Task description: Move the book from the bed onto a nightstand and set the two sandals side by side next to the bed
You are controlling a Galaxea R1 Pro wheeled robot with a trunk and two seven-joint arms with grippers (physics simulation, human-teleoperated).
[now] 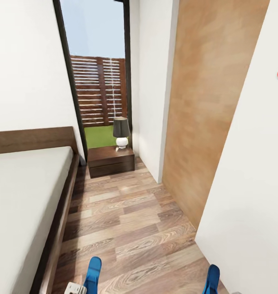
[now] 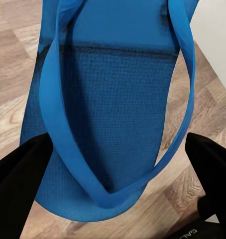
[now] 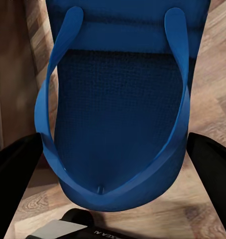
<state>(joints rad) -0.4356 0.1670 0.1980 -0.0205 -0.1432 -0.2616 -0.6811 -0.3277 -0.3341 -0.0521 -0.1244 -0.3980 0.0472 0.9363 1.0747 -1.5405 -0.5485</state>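
Your left gripper point(image 2: 115, 164) ends in matte black, wedge-shaped fingers point(image 2: 18, 174), with white lettering partly visible on its black housing. Your right gripper point(image 3: 115, 164) has like black fingers point(image 3: 212, 169), a grey panel and cropped white letters.

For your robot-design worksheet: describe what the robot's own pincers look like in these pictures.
In the wrist views, the left pincer and right pincer each have two matte black, blocky fingers. A dark body with partly visible white lettering shows below. In the head view, a pale grey-white part shows.
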